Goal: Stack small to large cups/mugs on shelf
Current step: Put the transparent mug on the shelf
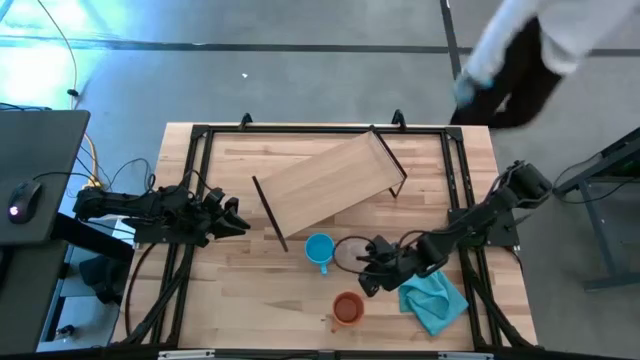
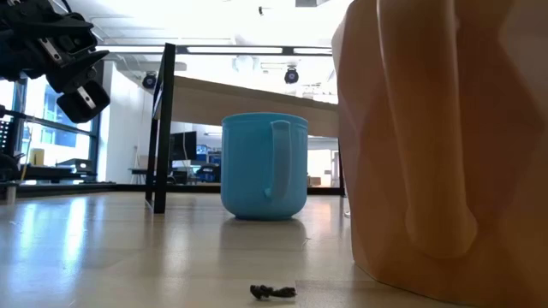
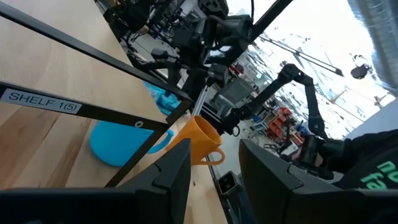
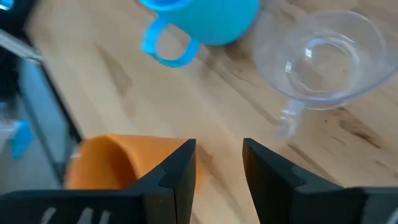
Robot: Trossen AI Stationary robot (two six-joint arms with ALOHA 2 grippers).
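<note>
Closest to the low camera stands the orange-brown mug, filling that view's right side, upright on the tabletop. Taking the shelf as the landmark and going left to right in the high view:

Left of the shelf, off its near-left black end frame, the left gripper hangs above the table, well apart from all three vessels. Its wrist view shows its two fingers parted with nothing between them — it holds nothing.

The shelf itself lies slanted across the middle of the table, a long light-wood board with thin black frames at both ends; one frame carries a white label reading "SHELF 1(5)".

Just in front of the shelf's near edge sits the blue mug, upright on the tabletop. Beside it, touching or nearly so, is the clear cup, also on the table rather than on the shelf. The orange-brown mug stands farther from the shelf, in front of those two.

The right gripper hovers between the clear cup and the orange-brown mug — its fingers are spread partway and grip nothing. A teal cloth lies crumpled under the right arm, farther to the right.

Beyond the shelf, off the table, a person in a white sleeve shows, blurred.
</note>
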